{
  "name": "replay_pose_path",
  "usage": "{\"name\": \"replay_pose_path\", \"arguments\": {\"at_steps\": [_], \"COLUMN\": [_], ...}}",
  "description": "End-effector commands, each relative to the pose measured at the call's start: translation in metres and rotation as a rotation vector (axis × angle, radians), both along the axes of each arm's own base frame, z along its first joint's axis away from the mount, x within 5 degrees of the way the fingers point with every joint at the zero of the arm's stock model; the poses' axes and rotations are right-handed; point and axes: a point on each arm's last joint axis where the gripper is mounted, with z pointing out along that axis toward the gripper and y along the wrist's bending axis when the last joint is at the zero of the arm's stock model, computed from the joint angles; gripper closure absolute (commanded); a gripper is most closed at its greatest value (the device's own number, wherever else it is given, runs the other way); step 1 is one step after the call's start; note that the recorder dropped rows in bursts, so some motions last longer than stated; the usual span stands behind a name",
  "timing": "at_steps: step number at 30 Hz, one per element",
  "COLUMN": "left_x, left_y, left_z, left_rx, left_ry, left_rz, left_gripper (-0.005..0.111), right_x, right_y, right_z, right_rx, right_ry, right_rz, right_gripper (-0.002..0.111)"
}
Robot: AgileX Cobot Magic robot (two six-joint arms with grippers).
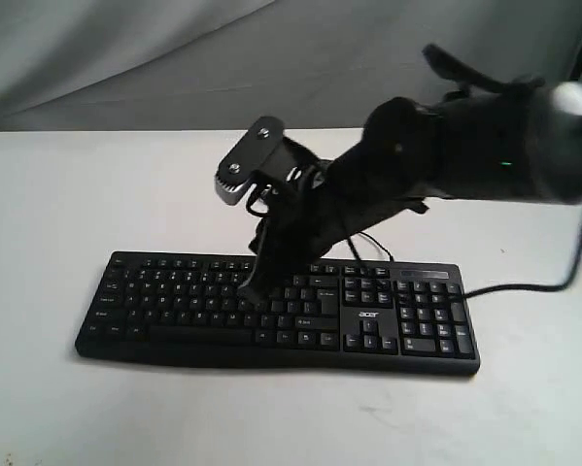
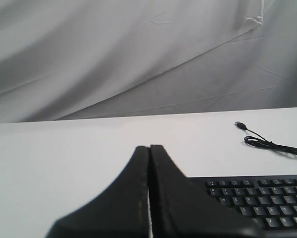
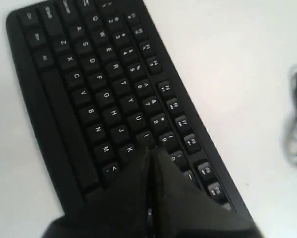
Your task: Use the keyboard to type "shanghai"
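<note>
The black full-size keyboard (image 1: 174,306) with a white acer logo lies across the white table; it also shows in the right wrist view (image 3: 79,79) and partly in the left wrist view (image 2: 267,198). My right gripper (image 1: 252,291) reaches across the middle, its fingers pressed together, tips in the air above the letter keys. In the right wrist view the right gripper (image 3: 150,150) is shut, its tip just beside the I and K keys. My left gripper (image 2: 149,147) is shut with nothing in it, hovering near the keyboard's corner; it is out of the exterior view.
The keyboard's thin black USB cable (image 2: 267,144) lies coiled on the white table (image 1: 48,194) behind the keyboard; it trails off to the right (image 1: 524,286). A grey cloth backdrop (image 1: 125,58) hangs behind the table.
</note>
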Motion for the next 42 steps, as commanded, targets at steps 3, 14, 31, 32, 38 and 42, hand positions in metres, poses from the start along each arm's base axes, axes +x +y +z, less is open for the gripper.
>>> {"name": "replay_pose_path", "arguments": {"at_steps": [3,14,31,32,38,42], "left_x": [0.000,0.000,0.000,0.000,0.000,0.000], "left_y": [0.000,0.000,0.000,0.000,0.000,0.000], "left_z": [0.000,0.000,0.000,0.000,0.000,0.000], "left_rx": [-0.002,-0.002,-0.002,-0.002,-0.002,-0.002], "left_ry": [-0.007,-0.007,-0.007,-0.007,-0.007,-0.007], "left_rz": [-0.006,-0.006,-0.006,-0.006,-0.006,-0.006], "left_gripper": [0.107,0.107,0.107,0.107,0.107,0.107], "right_x": [-0.047,-0.116,-0.156,-0.153,-0.151,-0.166], "right_y": [-0.061,-0.138,-0.206,-0.213,-0.252,-0.272], "right_z": [0.060,0.128,0.162,0.154,0.097,0.065], "right_rx": [0.273,0.556,0.826,0.829,0.730,0.687], "right_ry": [-0.227,-0.423,-0.581,-0.559,-0.526,-0.576], "right_rz": [-0.182,-0.225,-0.385,-0.457,-0.797,-0.941], "right_gripper": [0.108,0.108,0.108,0.108,0.108,0.108]}}
